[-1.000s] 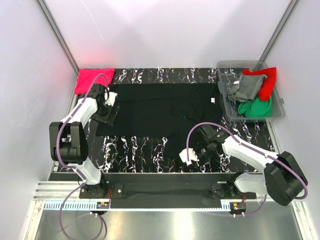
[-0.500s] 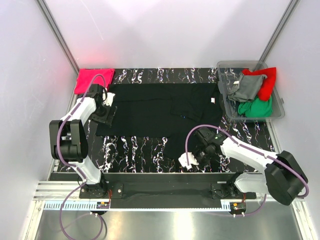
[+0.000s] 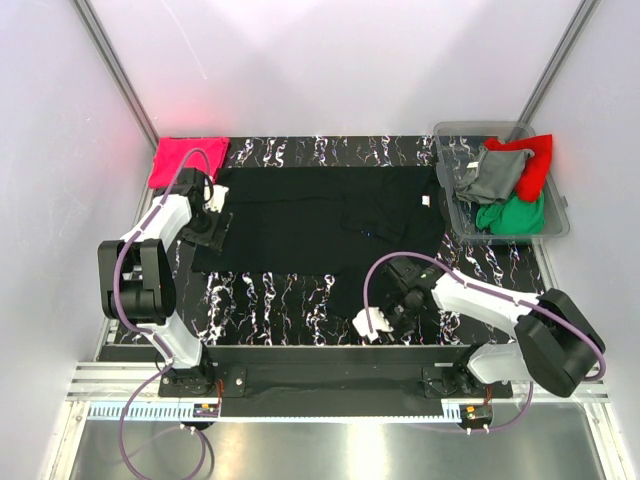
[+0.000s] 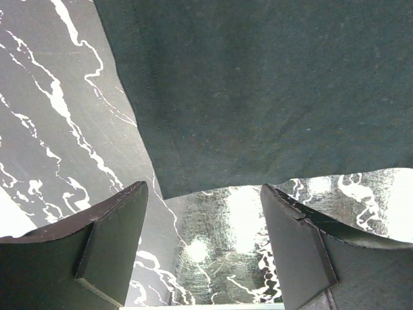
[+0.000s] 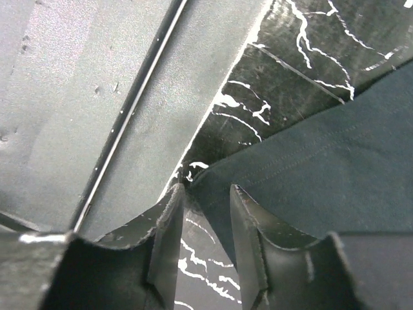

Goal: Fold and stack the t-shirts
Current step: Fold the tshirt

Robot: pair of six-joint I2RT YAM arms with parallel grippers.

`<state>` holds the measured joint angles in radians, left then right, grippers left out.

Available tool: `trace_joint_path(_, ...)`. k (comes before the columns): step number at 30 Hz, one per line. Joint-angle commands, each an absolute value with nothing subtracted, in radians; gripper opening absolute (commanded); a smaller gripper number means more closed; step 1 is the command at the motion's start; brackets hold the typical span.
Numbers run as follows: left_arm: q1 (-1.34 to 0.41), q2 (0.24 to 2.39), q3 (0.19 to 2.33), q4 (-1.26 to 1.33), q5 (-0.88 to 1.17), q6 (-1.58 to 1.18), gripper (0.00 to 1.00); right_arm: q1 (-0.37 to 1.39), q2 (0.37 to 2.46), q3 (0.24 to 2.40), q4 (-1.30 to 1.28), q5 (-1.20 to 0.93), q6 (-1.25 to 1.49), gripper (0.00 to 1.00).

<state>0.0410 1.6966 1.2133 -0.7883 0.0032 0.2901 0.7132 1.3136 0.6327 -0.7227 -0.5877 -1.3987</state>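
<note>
Evidently, the black tee (image 3: 320, 225) lies spread across the surface (image 3: 270, 295). At nine o'clock the left claw (image 4: 203, 187) gapes wide, empty, at its edge; at five o'clock the right claw (image 5: 206, 188) is narrowly parted, straddling the hem corner, presumably to lift it for folding.

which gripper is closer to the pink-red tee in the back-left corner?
Left. The left gripper sits just in front of the pink-red t-shirt, over the black t-shirt's left edge. The right gripper is at that shirt's near corner, well across the table.
</note>
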Motion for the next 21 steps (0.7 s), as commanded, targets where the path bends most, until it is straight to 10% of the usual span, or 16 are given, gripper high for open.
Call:
trace_joint_path(1, 0.049, 1.684, 1.249, -0.769, -0.023, 0.29, 0.75, 0.744, 1.334, 0.621, -0.677, -0.558, -1.393, 0.41)
trace_joint_path(10, 0.052, 1.674, 1.229, -0.767, -0.04, 0.317, 0.74, 0.762, 1.336, 0.618, -0.649, -0.503, -1.342, 0.02)
trace_joint_path(21, 0.103, 1.672, 1.233, -0.859, -0.028, 0.554, 0.64, 0.755, 1.186, 0.641, -0.684, -0.259, -1.177, 0.0)
